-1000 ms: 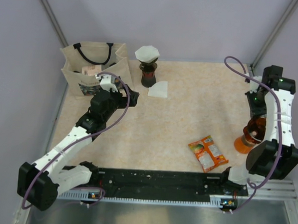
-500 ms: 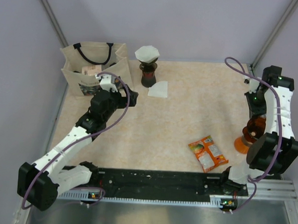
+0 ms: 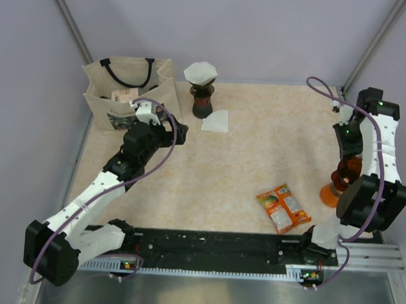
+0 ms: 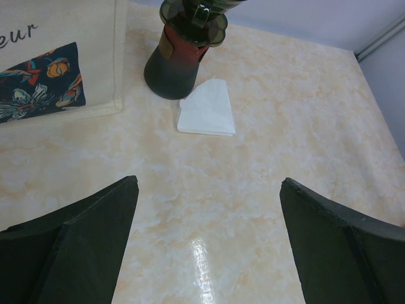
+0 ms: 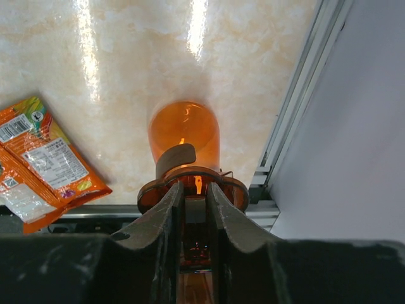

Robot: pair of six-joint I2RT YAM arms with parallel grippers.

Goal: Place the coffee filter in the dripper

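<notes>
Right wrist — gripper (image 5: pixel 194 187) pinches orange dripper (image 5: pixel 184 130).

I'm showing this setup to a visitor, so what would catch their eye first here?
Probably the orange translucent vessel on the far right, pinched in the right gripper, and the bright orange snack packet near it. At the back, left of centre, a white filter sits in the dripper beside a tote bag.
</notes>
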